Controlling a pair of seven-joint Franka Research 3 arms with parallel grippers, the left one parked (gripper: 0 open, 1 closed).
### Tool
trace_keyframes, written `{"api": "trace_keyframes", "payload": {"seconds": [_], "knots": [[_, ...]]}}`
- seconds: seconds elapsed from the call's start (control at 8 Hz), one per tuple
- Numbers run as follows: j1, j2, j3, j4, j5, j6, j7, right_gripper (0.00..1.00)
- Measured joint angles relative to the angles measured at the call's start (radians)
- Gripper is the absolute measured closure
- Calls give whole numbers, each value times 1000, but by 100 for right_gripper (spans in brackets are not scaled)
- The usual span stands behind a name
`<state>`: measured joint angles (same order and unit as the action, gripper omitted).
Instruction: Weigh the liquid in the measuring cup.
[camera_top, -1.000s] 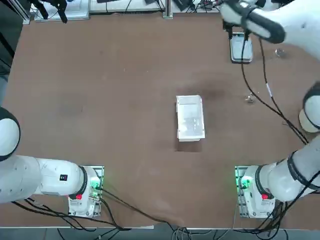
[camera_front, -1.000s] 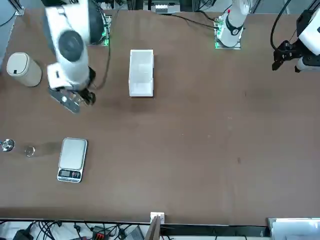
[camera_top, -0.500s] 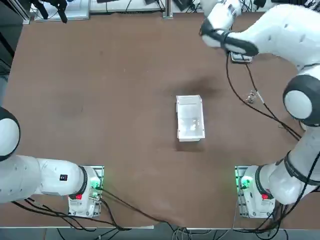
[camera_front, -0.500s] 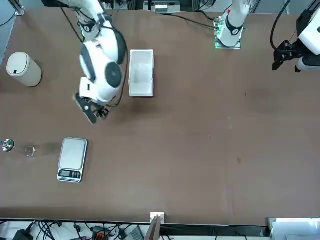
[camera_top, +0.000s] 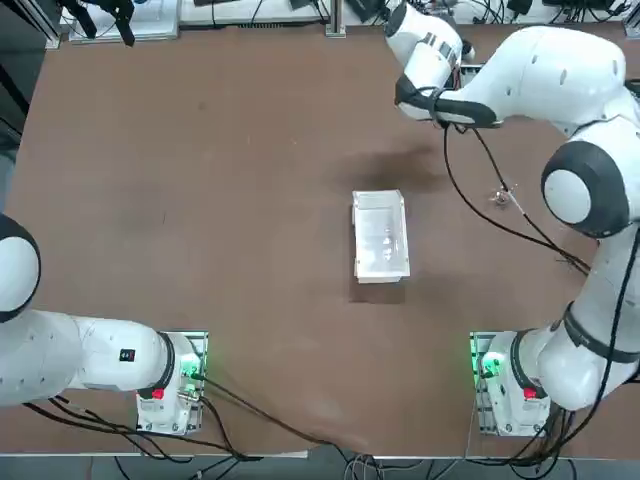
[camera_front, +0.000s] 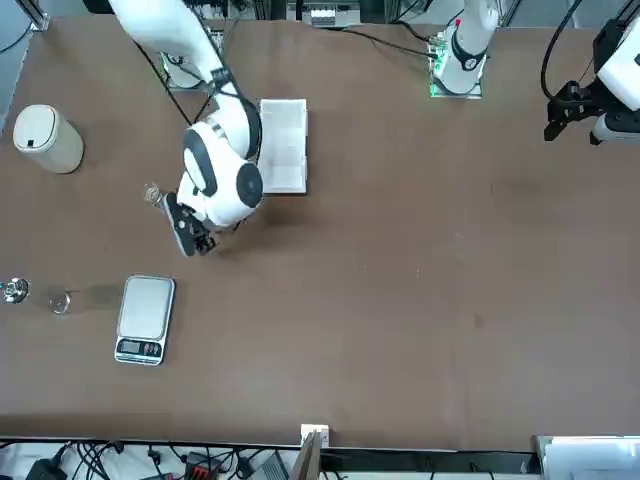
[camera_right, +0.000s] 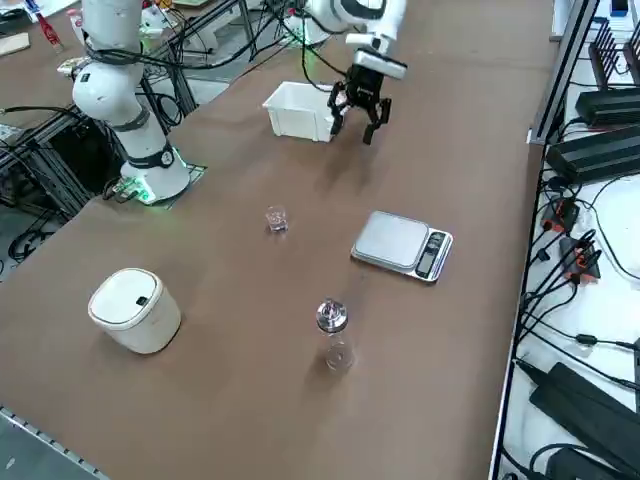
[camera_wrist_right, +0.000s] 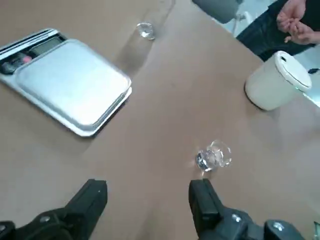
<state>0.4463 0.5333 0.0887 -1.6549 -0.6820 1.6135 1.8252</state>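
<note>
Even overhead light, bright across all views. Brown desk (camera_top: 200, 200) matte, no hot spots. Soft diffuse shadow on desk at 12 o'clock of white tray (camera_top: 380, 236) in top view; faint shadow beside scale (camera_front: 145, 318) in front view. Measuring cup (camera_wrist_right: 213, 155) glints. Wrist view soft, slightly smeared, worst at edges; black fingers (camera_wrist_right: 202, 200) out of focus. Other views sharp.

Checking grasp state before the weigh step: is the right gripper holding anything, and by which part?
Nothing is held. The right gripper is open and empty above the table; the measuring cup stands apart on the table, off the scale.
</note>
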Motion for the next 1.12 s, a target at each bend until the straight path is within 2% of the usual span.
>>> {"api": "trace_keyframes", "payload": {"seconds": [0.5, 1.12], "knots": [[-1, 72, -16, -31, -19, -64, 280, 1], [-6, 121, -46, -156, -28, -78, 651, 0]]}}
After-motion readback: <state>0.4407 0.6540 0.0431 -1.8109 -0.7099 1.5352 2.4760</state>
